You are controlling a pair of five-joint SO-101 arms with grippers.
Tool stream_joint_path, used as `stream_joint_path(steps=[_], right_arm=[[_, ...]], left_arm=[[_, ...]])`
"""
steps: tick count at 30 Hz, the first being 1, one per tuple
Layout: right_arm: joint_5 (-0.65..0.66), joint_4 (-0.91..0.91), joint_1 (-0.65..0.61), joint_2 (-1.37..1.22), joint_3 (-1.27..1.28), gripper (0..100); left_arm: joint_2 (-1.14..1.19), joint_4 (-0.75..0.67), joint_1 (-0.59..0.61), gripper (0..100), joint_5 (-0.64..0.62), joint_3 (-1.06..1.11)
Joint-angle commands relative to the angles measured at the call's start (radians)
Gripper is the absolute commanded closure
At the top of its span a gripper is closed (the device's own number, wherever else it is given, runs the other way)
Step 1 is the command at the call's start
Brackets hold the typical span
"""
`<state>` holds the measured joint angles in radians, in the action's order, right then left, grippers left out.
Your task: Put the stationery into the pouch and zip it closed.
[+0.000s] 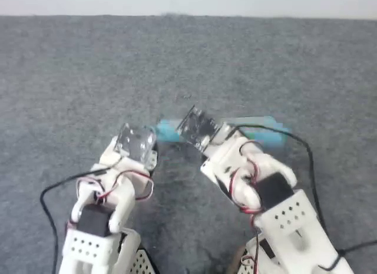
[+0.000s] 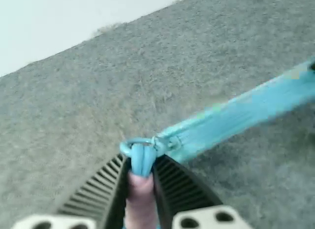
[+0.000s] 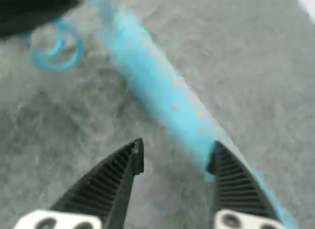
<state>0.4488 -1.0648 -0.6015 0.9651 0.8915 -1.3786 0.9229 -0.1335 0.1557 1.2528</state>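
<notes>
Pincers number two, one per arm, with one blue pouch on one grey mat (image 1: 70, 68). High view: the left pincer (image 1: 136, 141) sits at 9 o'clock of the pouch (image 1: 259, 131), and the right pincer (image 1: 191, 124) hangs over the pouch, which stretches toward 3 o'clock. Left wrist view: the left pincer (image 2: 141, 162) is clenched tight on the one zip pull (image 2: 142, 165), with one ring (image 2: 132, 146) at its tips joining the pouch (image 2: 236, 118). Right wrist view: the right pincer (image 3: 177, 150) gapes wide and grips nothing, the pouch (image 3: 157, 91) passing behind one finger (image 3: 231, 179); whether they touch is unclear.
</notes>
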Motion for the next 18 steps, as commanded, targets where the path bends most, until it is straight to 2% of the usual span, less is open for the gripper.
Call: stream_joint_path(steps=[1, 4, 7, 10, 13, 18], right_arm=[[-0.011, 0.022, -0.013, 0.051, 0.017, 64.7], [-0.009, 0.059, -0.015, 0.053, 0.008, 58.6], [-0.008, 0.070, 0.016, 0.031, -0.040, 59.7], [0.037, 0.045, 0.047, -0.025, -0.107, 62.0], [0.072, 0.013, 0.022, -0.130, -0.167, 62.7], [0.081, 0.084, -0.012, -0.260, -0.226, 62.6]], left_arm=[[0.172, 0.009, 0.008, 99, -0.021, -0.205], [0.253, 0.092, -0.023, 99, -0.021, -0.294], [0.244, 0.149, -0.038, 99, -0.021, -0.323], [0.218, 0.155, -0.037, 99, -0.021, -0.318], [0.213, 0.155, -0.037, 99, -0.020, -0.318], [0.213, 0.157, -0.026, 99, -0.020, -0.318]])
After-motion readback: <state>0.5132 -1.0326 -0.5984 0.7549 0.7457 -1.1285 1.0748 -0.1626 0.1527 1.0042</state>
